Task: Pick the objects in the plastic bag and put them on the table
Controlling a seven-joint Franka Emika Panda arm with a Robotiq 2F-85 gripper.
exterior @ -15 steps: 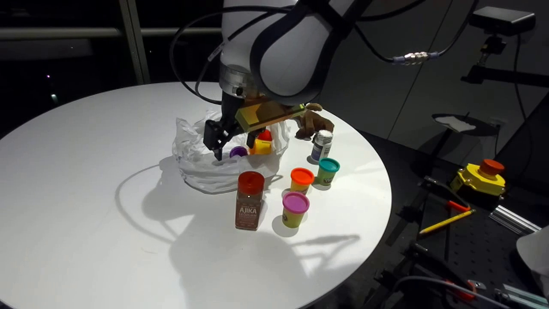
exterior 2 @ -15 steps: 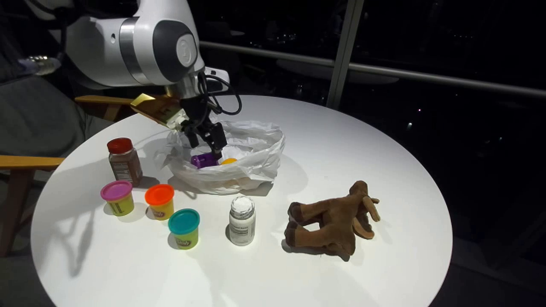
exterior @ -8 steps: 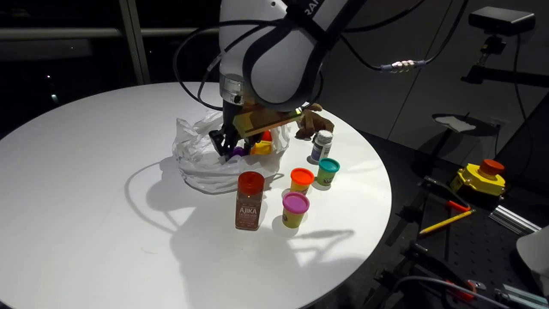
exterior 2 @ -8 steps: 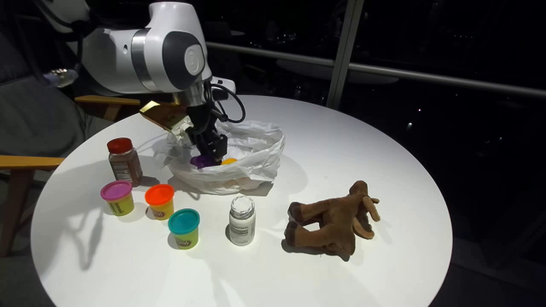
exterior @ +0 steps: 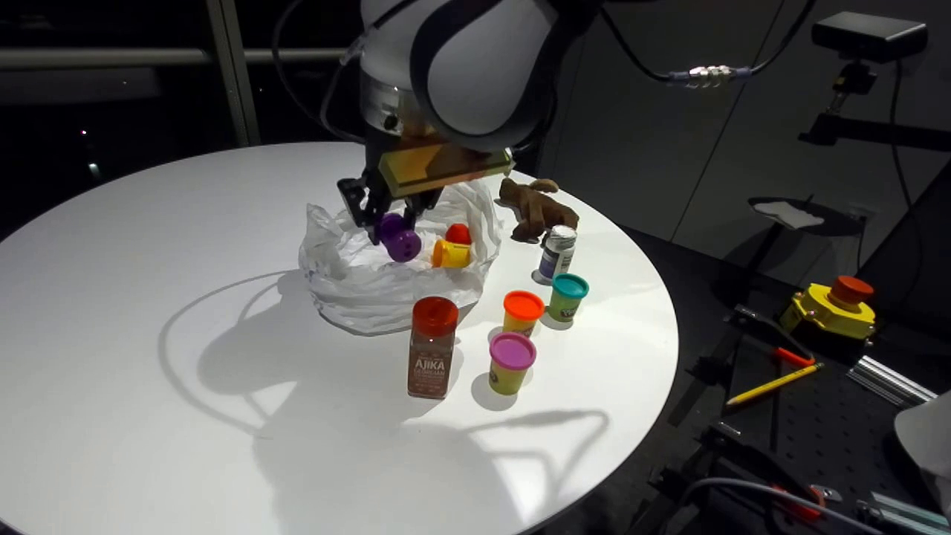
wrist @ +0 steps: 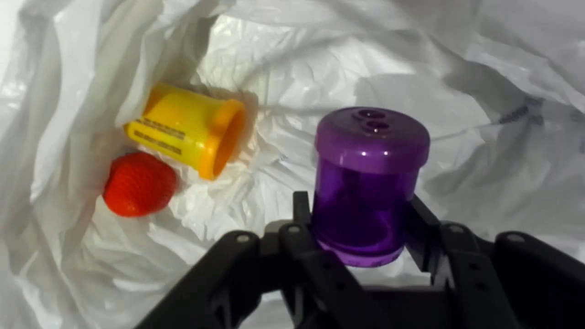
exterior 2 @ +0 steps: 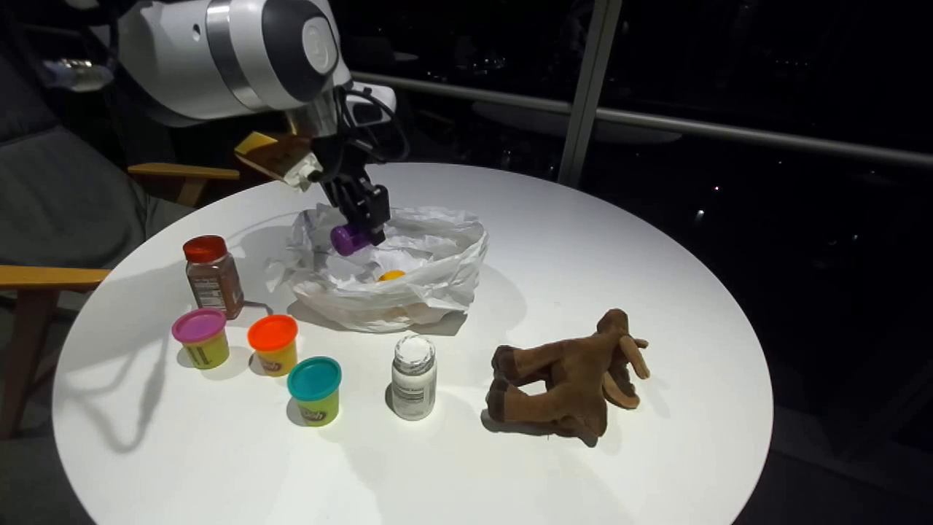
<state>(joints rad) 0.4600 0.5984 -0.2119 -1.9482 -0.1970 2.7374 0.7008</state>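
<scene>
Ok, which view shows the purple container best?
The wrist view: the purple container is largest there, top and see-through side clear, gripped by the tool. In both exterior views it shows too, but smaller, with less detail.

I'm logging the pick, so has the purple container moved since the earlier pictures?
Yes, upward. In an exterior view, the purple container sat about level with the yellow cup; now the tool holds it clearly higher than that cup.

Inside plastic bag [exterior: 386, 301] on table [exterior: 134, 223], tub [wrist: 176, 125] beside strawberry [wrist: 139, 185]; before it in an exterior view, Ajika jar [exterior: 432, 355].
</scene>
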